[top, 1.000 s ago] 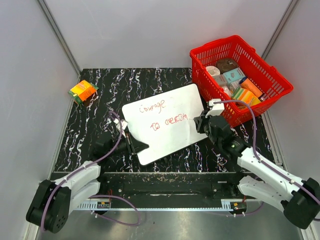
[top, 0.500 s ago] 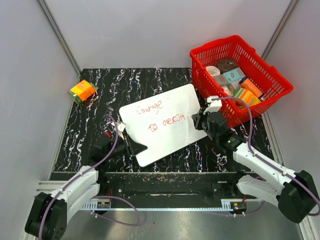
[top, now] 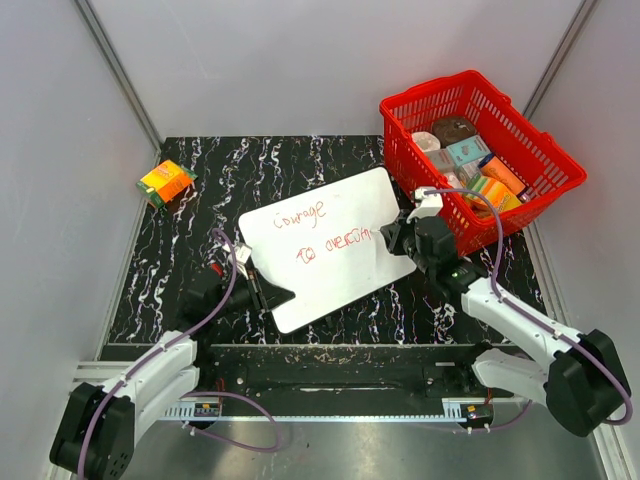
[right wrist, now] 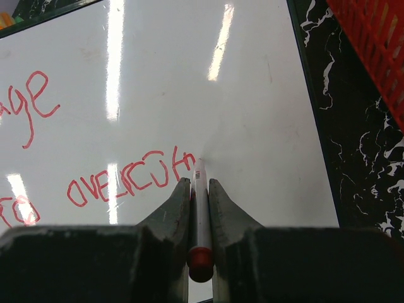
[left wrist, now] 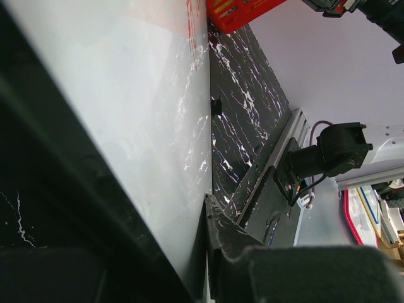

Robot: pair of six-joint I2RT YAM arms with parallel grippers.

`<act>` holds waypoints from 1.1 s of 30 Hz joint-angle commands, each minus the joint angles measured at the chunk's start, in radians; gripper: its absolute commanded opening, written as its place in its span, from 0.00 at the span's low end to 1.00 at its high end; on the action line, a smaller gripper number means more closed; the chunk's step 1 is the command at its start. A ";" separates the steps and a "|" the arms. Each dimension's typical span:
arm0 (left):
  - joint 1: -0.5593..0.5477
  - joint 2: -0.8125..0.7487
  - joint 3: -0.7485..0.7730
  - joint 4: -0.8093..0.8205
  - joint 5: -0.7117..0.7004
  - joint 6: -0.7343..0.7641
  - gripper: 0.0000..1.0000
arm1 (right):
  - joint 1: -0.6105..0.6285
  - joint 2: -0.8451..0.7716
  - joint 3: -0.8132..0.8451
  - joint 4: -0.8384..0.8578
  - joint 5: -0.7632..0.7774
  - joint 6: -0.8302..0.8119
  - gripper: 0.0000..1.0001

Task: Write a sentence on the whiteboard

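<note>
R pincer (right wrist: 199, 184) clamped on white marker (right wrist: 201, 221) w/ red rear end. Tip pokes out just ahead of the fingers, touching whiteboard (right wrist: 252, 95) right at the end of the sentence (right wrist: 126, 183): red writing, "courage" over "to overcom", running off to pincer's left. Red basket (top: 545, 170) w/ packets just to its right. L pincer (top: 268, 292) clamped on board's near-left edge, board stretching ahead & to its right. Orange box (top: 165, 183) well off ahead-left, on black marbled table (top: 200, 210).
</note>
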 commanded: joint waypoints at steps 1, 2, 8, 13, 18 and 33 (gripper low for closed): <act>0.014 0.005 -0.022 -0.070 -0.110 0.066 0.00 | -0.014 0.013 0.048 0.064 -0.027 0.024 0.00; 0.014 0.003 -0.022 -0.071 -0.109 0.066 0.00 | -0.016 0.020 0.049 0.064 -0.027 0.025 0.00; 0.014 0.006 -0.020 -0.071 -0.112 0.066 0.00 | -0.022 0.036 0.052 0.065 -0.047 0.039 0.00; 0.014 0.003 -0.022 -0.071 -0.109 0.066 0.00 | -0.024 0.045 0.054 0.042 -0.025 0.044 0.00; 0.014 -0.004 -0.020 -0.077 -0.110 0.066 0.00 | -0.030 0.045 0.068 0.009 0.015 0.041 0.00; 0.014 -0.008 -0.023 -0.076 -0.109 0.067 0.00 | -0.054 0.070 0.091 0.002 0.036 0.053 0.00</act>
